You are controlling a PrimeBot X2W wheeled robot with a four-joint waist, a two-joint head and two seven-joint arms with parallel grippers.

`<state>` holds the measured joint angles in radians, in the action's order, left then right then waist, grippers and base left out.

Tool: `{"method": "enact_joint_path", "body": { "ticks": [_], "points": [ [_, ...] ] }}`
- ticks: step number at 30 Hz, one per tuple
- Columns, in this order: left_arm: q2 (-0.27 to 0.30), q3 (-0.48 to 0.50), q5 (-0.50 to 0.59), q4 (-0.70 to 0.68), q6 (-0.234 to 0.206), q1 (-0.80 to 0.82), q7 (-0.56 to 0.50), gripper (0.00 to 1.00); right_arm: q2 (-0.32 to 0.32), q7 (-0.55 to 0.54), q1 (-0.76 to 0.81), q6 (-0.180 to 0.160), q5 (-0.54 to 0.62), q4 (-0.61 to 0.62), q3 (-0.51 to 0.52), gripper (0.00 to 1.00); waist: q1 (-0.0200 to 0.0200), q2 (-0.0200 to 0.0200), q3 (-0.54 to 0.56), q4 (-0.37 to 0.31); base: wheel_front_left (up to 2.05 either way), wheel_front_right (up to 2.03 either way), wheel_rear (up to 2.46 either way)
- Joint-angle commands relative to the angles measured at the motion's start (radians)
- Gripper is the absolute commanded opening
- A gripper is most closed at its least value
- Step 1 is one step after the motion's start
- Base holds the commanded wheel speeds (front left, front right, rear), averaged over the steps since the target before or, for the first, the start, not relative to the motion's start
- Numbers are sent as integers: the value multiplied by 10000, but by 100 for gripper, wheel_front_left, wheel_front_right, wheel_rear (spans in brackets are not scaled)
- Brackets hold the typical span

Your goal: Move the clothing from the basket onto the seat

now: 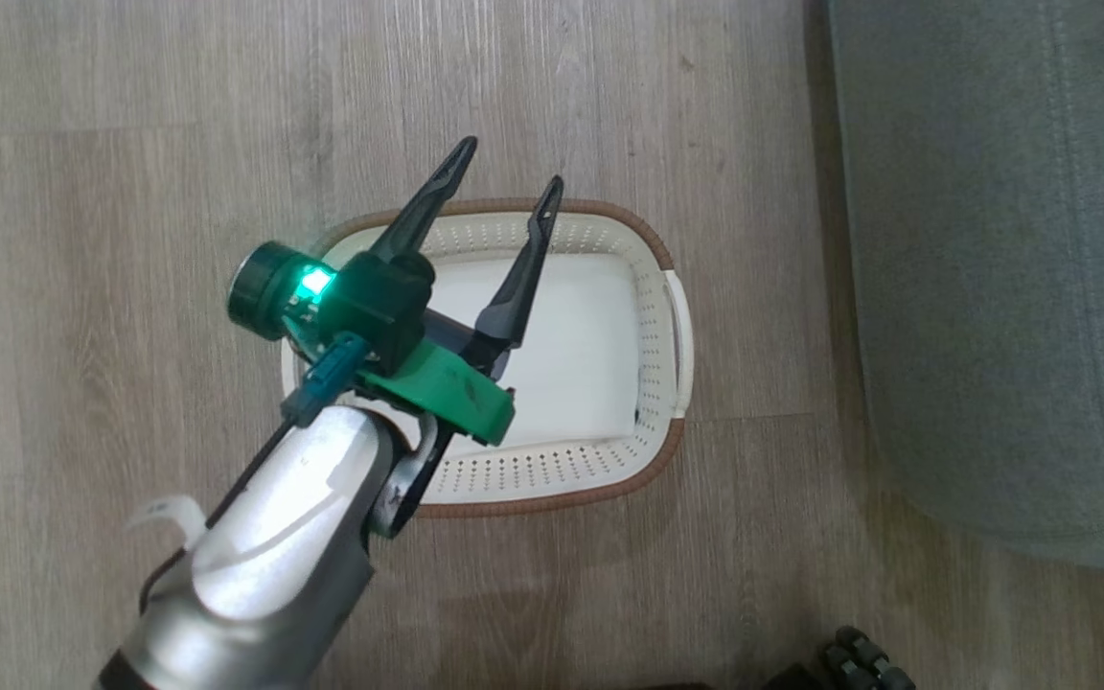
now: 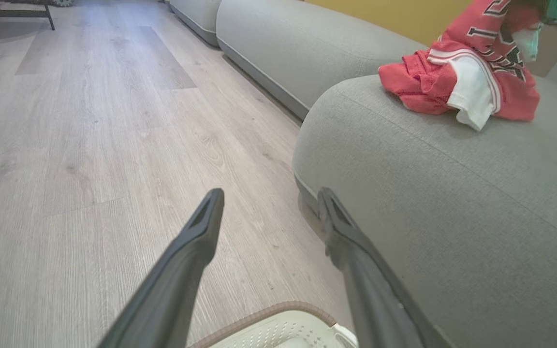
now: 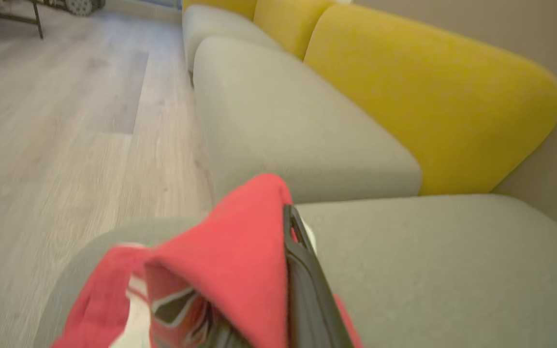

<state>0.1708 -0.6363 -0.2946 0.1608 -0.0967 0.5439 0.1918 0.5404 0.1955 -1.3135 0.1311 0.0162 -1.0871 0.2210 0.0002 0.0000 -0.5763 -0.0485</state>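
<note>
left tool (image 1: 510,163) wide, holding nothing, above bare-bottomed basket (image 1: 653,240) | right tool (image 3: 289,212) pinched on clothing (image 2: 457,72), draped on seat (image 2: 452,203) beside basket | judged: grip supports cloth for lay-down, release next

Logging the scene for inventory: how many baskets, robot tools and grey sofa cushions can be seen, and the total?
Basket: 1
Tools: 2, left tool and right tool
Grey cushions: 3, the seat and two beyond it
Total: 6

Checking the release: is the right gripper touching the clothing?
Touching. Right wrist view: clothing drapes over a finger of the right gripper, above the seat.
</note>
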Motion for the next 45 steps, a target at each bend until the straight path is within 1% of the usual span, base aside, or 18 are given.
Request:
{"method": "enact_joint_path", "body": {
  "ticks": [1,5,6,7,8,9,10,15,21,25,26,34,37,41,45],
  "points": [
    [233,245,62,-441,-36,-38,-49,100,72,115,157,-4,155,189,110,0,-2,0,-50,16,0,0,0],
    [403,255,64,-581,-106,-161,-153,100,-283,266,492,-4,664,-328,490,0,-2,0,-66,-95,0,0,0],
    [441,263,60,-600,-127,-195,-176,100,-370,254,551,-4,742,-473,567,11,-2,0,-59,-140,0,0,0],
    [477,265,50,-608,-141,-226,-206,100,-451,270,585,-4,801,-570,638,30,-2,0,-52,-188,0,0,0],
    [514,272,44,-611,-157,-254,-231,100,-529,300,608,-4,861,-627,691,46,-2,0,-43,-247,0,0,0],
    [551,284,40,-616,-179,-279,-245,100,-596,321,639,-4,937,-689,705,87,-2,0,-32,-308,0,0,0],
    [578,294,33,-618,-198,-299,-257,100,-656,345,669,-4,998,-743,704,100,-2,0,-21,-361,0,0,0],
    [650,408,-60,-596,-335,-393,-250,100,-1062,524,972,-4,1039,-881,436,100,-2,0,147,-707,0,0,0],
    [647,691,-278,-632,-589,-569,-60,100,-1559,644,1716,-4,543,-775,-255,100,-2,0,581,-1235,0,0,0],
    [530,845,-492,-553,-675,-710,147,100,-1713,657,2327,-4,27,-292,-812,100,-2,0,1088,-1392,0,0,0],
    [460,926,-619,-470,-691,-792,253,100,-1719,659,2652,-4,-274,29,-1092,100,-2,0,1403,-1396,0,0,0],
    [212,1354,-970,-82,-1000,-1402,569,100,-1559,661,3610,-4,-1242,1153,-2223,100,-2,0,2806,-1119,0,0,0],
    [138,1573,-1184,-15,-995,-1749,636,100,-1570,661,3894,-4,-1480,1439,-2600,100,-2,0,3344,-936,0,0,0],
    [186,1787,-1273,48,-964,-2106,672,100,-1667,662,4204,-4,-1703,1707,-2909,100,-2,0,3860,-711,0,0,0],
    [240,2199,-1421,209,-1084,-2640,690,100,-1857,662,4678,-4,-2007,2134,-3149,100,-2,0,4471,-386,0,0,0]
  ]
}}
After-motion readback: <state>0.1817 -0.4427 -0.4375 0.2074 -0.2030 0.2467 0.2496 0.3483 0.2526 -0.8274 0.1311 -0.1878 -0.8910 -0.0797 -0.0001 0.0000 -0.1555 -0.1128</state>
